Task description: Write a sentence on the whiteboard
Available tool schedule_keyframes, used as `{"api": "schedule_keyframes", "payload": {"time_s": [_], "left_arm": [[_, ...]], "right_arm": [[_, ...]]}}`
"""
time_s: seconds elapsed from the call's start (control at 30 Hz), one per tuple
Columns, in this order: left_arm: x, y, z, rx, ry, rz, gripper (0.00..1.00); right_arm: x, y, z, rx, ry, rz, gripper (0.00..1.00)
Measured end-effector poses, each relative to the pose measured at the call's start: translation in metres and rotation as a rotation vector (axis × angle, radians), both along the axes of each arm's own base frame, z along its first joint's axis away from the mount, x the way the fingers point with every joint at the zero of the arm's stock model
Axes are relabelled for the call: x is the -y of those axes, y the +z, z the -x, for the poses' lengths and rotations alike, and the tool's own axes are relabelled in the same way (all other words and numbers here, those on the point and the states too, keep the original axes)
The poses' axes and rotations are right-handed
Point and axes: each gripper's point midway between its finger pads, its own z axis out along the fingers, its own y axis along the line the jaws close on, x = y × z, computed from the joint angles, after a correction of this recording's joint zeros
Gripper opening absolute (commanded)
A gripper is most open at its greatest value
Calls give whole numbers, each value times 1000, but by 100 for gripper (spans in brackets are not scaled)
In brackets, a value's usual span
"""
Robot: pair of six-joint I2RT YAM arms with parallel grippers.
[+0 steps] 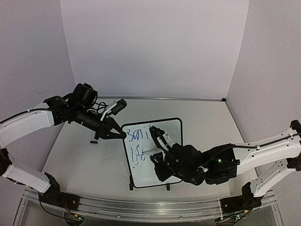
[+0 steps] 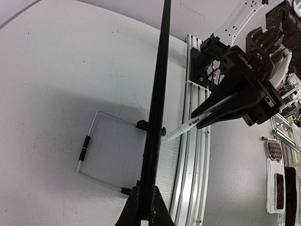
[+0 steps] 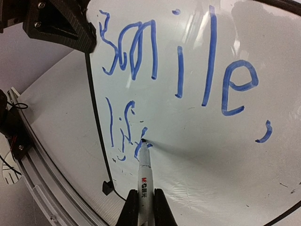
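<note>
I see left gripper (image 1: 116,133) clamped on whiteboard (image 1: 169,128) left frame edge. Right gripper (image 3: 143,209) pinches marker (image 3: 144,174), tip on sentence (image 3: 178,70). Board judged light, stiff, slick; frame best hold.

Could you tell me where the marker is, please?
Right wrist view, bottom centre: the marker is held in the right tool, its tip on the whiteboard at the second blue line.
</note>
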Motion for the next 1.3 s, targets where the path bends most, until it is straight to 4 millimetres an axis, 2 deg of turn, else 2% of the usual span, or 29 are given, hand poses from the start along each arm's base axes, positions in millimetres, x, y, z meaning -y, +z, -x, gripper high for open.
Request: {"api": "schedule_keyframes", "payload": {"time_s": [0.23, 0.43, 0.57, 0.8, 1.13, 1.3], "left_arm": [[0, 0, 0, 0, 0, 0, 0], [0, 0, 0, -1, -1, 0, 0], [0, 0, 0, -1, -1, 0, 0], [0, 0, 0, -1, 0, -1, 0], [0, 0, 0, -1, 0, -1, 0], [0, 0, 0, -1, 1, -1, 0]], "right_arm": [[2, 8, -1, 15, -1, -13, 0], [6, 29, 0, 25, 15, -83, 0], [11, 36, 5, 14, 46, -116, 0], [17, 32, 14, -17, 93, -122, 0], [27, 19, 16, -41, 85, -63, 0], [32, 19, 16, -45, 80, -53, 0]]}}
